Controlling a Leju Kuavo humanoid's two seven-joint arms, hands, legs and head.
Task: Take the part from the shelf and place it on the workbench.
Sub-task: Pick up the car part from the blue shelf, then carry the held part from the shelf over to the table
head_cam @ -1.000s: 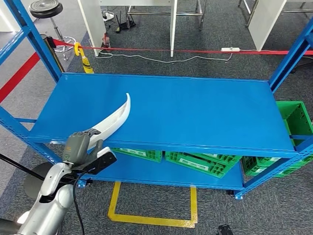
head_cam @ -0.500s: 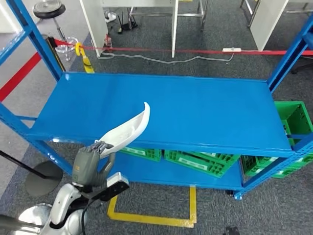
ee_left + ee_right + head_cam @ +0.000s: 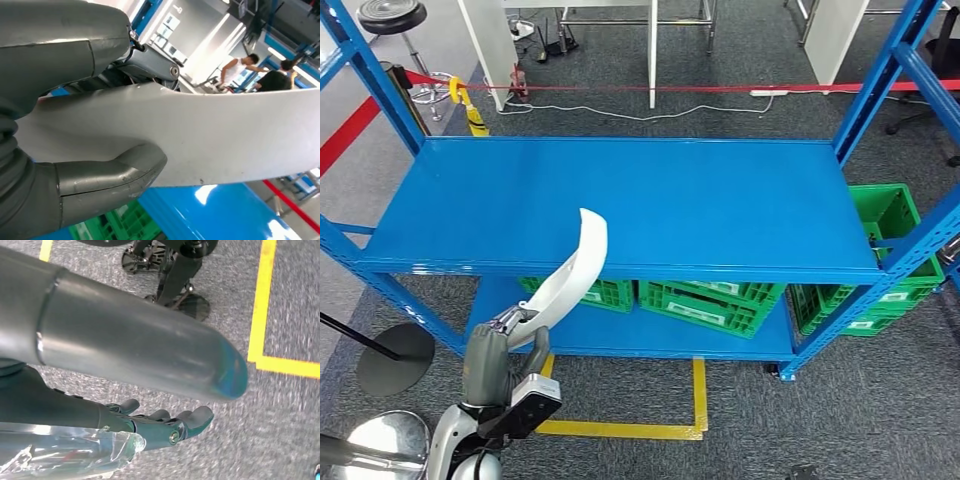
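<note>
The left hand point(image 3: 492, 362) grips the curved white part point(image 3: 573, 270), clear of the blue shelf point(image 3: 697, 205). Right hand point(image 3: 166, 425) hangs empty, fingers apart. Next, I judge: carry it to the workbench.

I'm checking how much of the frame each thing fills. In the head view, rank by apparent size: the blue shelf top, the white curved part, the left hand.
1. blue shelf top, by far the largest.
2. white curved part.
3. left hand, nearer the camera, so its rank is less sure.
</note>
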